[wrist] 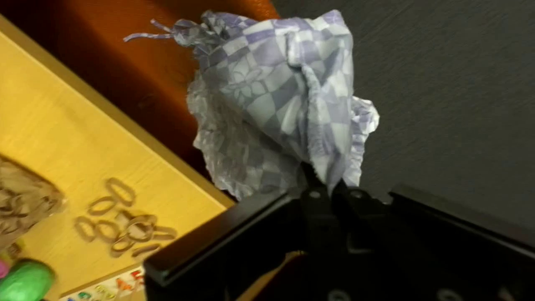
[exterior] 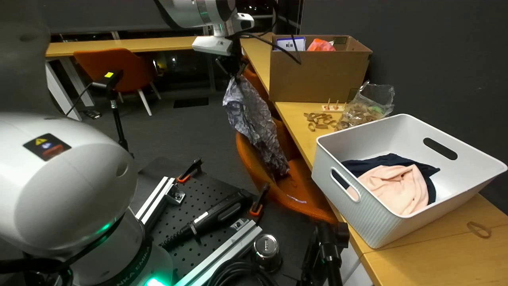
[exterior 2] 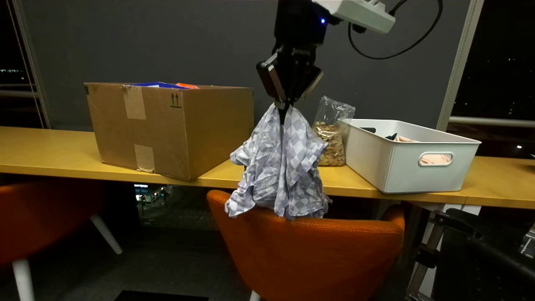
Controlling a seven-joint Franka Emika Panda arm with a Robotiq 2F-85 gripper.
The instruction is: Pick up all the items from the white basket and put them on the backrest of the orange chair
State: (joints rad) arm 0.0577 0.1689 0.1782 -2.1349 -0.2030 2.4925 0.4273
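Fingers (exterior 2: 281, 104): clenched around the top of the checked cloth (exterior 2: 267, 167); at 6 o'clock in the wrist view.
Checked cloth: grey-violet and white, crumpled, flower print, hanging at 6 o'clock from the fingers; string (wrist: 146, 36) at 10 o'clock in the wrist view.
Orange chair (exterior: 301, 186): beside the table (exterior: 432, 250); backrest (exterior 2: 317, 251) at 6 o'clock from the checked cloth in an exterior view. Cloth's lower edge overlaps the backrest top there; can't tell if they touch.
White basket (exterior 2: 418, 177): on the table, 3 o'clock from the checked cloth in an exterior view.
In basket: navy cloth (exterior: 391, 159), with peach cloth (exterior: 401, 188) partly over it.
Cardboard box (exterior 2: 167, 129): on the table, between 9 and 10 o'clock from the checked cloth in an exterior view.
Clear bag (exterior 2: 335, 109): on the table, just beside the white basket, tan rings (exterior 2: 332, 144) inside.
Loose tan rings (wrist: 138, 229): on the table, 8 o'clock in the wrist view.
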